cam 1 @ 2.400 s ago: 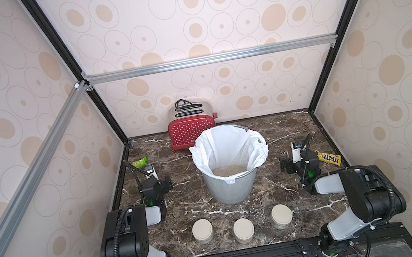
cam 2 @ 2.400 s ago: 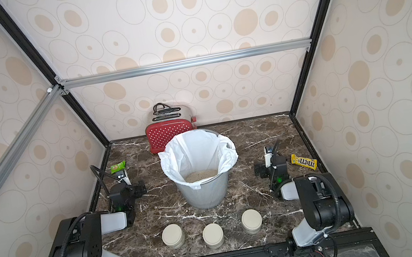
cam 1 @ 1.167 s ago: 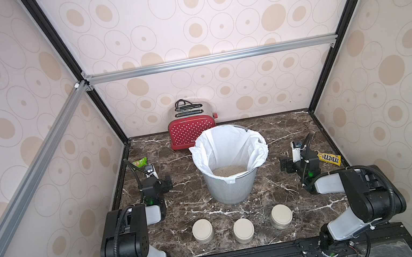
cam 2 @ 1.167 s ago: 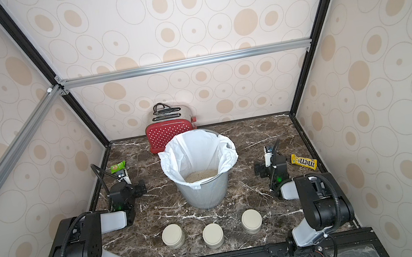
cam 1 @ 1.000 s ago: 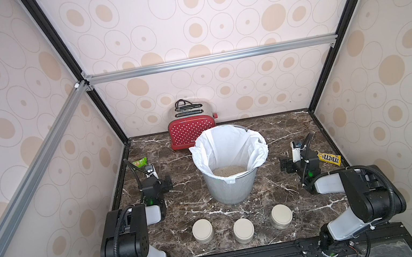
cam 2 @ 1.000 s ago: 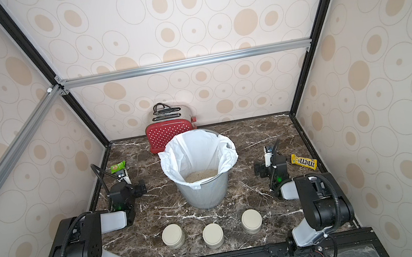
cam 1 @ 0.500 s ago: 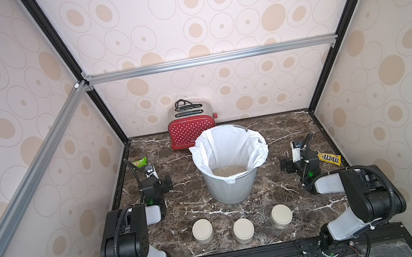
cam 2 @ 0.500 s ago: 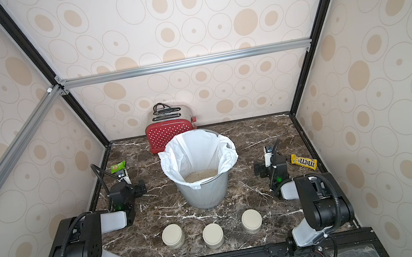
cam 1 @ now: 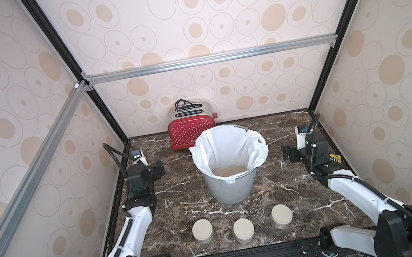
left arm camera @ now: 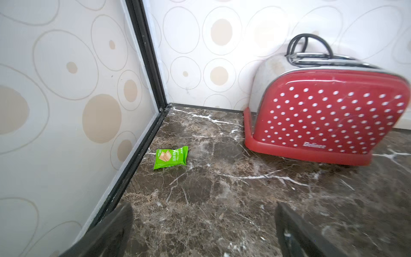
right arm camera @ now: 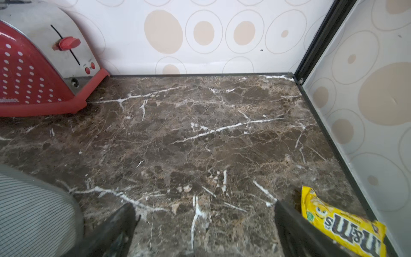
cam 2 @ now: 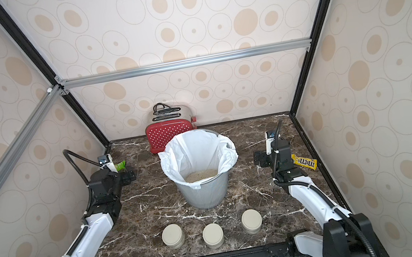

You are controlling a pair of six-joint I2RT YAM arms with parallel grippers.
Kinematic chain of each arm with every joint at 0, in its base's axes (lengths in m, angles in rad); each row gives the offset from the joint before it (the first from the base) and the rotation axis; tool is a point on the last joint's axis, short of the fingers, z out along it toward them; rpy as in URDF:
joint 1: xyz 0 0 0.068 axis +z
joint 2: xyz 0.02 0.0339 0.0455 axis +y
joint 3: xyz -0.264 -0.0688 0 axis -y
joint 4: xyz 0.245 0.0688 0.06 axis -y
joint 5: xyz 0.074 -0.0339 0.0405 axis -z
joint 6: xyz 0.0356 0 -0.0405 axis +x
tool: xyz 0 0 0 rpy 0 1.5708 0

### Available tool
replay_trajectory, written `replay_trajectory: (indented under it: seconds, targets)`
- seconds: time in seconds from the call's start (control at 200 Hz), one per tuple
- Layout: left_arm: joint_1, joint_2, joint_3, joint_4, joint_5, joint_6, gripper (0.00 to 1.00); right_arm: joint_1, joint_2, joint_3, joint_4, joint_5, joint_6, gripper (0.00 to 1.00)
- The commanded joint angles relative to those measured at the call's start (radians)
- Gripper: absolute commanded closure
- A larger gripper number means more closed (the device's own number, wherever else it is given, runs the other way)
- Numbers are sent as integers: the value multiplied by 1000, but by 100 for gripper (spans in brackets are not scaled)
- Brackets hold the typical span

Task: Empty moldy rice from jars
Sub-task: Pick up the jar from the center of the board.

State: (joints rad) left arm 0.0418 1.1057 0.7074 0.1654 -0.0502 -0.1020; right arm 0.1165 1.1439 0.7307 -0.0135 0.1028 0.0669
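The grey bin [cam 1: 231, 191] stands in the middle of the marble counter [cam 1: 182, 195]. It is lined with a white bag [cam 1: 227, 142] whose edge folds out over the rim. The moldy rice [cam 1: 229, 170] lies as a pale sandy layer at the bottom of the bag, seen in both top views. Behind the bin, a red dotted toaster [cam 1: 191, 136] sits against the back wall. Near the front edge the three jars [cam 1: 243, 229] stand upright in a row, well apart from the bin, each with its beige lid on (from above, the lids hide whatever the glass holds).

The left gripper [left arm camera: 203, 212] and right gripper [right arm camera: 204, 209] are raised on either side of the bin. Both are spread wide and hold nothing, with bare counter between their fingers.

The wrist views miss the jars and the rice altogether. The left wrist view shows a green snack packet [left arm camera: 170, 157] lying flat near the side wall. In a top view only a corner of it peeks out beside the arm. The right wrist view shows a yellow candy bag [right arm camera: 342, 227] just beside one finger, along with the bin's ribbed side and the toaster's lever end.
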Motion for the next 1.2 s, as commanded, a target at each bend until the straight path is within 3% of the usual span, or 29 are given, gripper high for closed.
replay_trajectory:
  seconds: [0.0,0.145,0.356,0.661,0.816,1.007,1.192]
  targets:
    - [-4,-37,95,-327,162,2,1,49,-31,52,-372,86,63,0]
    - [-4,-98,81,-351,335,-86,1,71,-61,93,-546,13,162,0]
    - [-17,-227,-6,-336,421,-177,1,139,-111,129,-725,11,271,0]
    - [-89,-380,-78,-420,418,-220,1,158,-234,111,-913,-63,384,0]
    - [-131,-400,-100,-425,408,-249,1,251,-278,73,-947,-83,446,0]
    - [-259,-402,-114,-435,307,-286,1,367,-275,47,-960,-68,509,0]
    - [-330,-423,-161,-384,235,-346,1,464,-237,36,-939,-38,570,0]
